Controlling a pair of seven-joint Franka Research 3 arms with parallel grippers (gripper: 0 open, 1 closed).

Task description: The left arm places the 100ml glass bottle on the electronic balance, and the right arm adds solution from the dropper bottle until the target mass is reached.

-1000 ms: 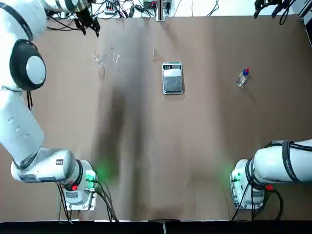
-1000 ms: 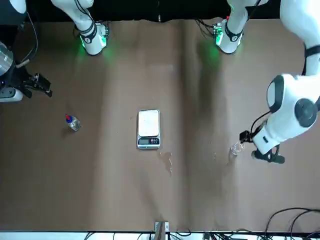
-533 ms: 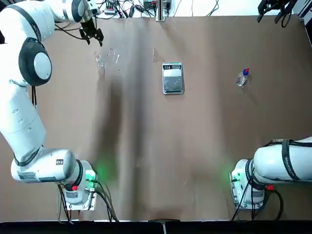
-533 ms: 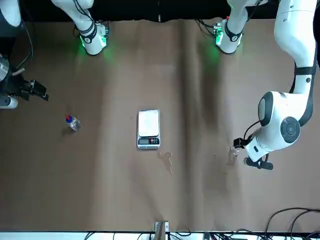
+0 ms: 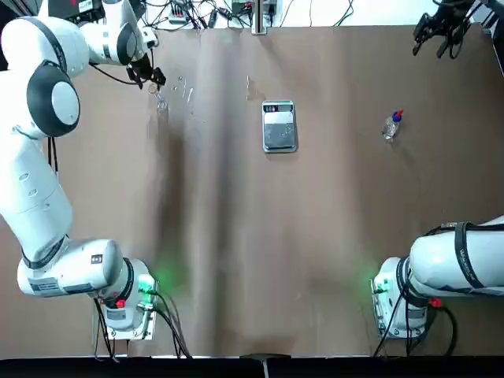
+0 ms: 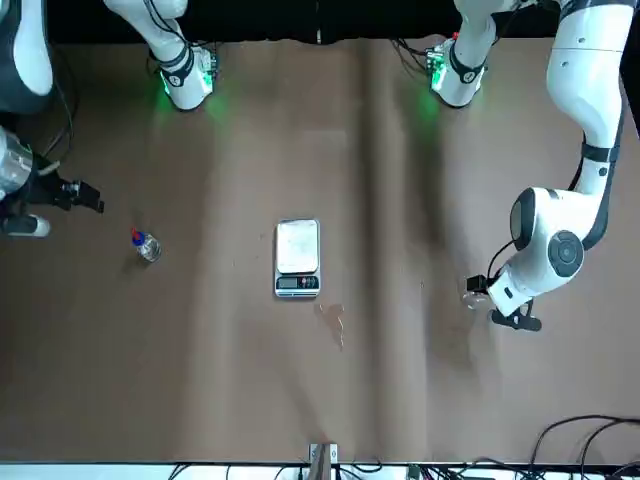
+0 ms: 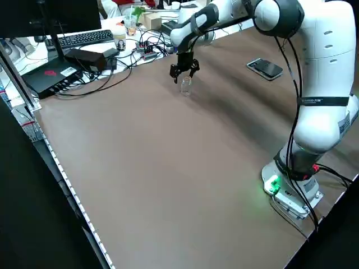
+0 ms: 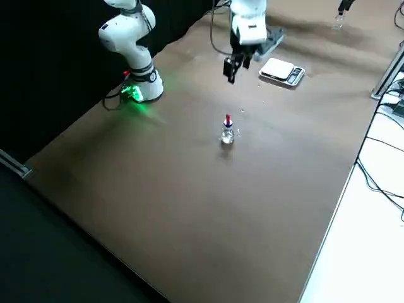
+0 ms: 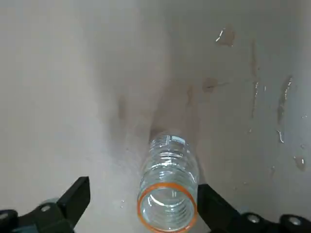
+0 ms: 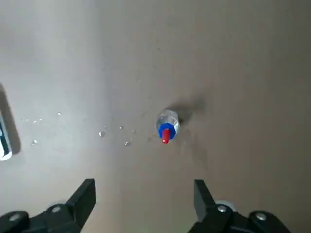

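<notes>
Currently, in the top view, my left claw [image 5: 157, 82] is hovering over the counter's [image 5: 331, 197] far left part, well apart from the electronic balance [image 5: 279, 126]. In the left side view, the glass bottle [image 7: 186, 86] is standing just beneath it. In the left wrist view, I am keeping that claw spread, the bottle showing between its fingers, nearer one. In the right wrist view, my right claw [image 10: 145, 191] is hanging spread, apart from the dropper bottle [image 10: 167, 125].

Table [image 5: 315, 236]: electronic balance [image 5: 279, 126] in far half, midway between left and right edges. Dropper bottle [image 5: 392, 126] right of it. Glass bottle [image 9: 169, 187] left, nearer far edge, left gripper [image 9: 145, 183] at it. Drops [image 5: 189, 93] between glass bottle and balance. Right gripper [image 10: 145, 183] above far right corner.
</notes>
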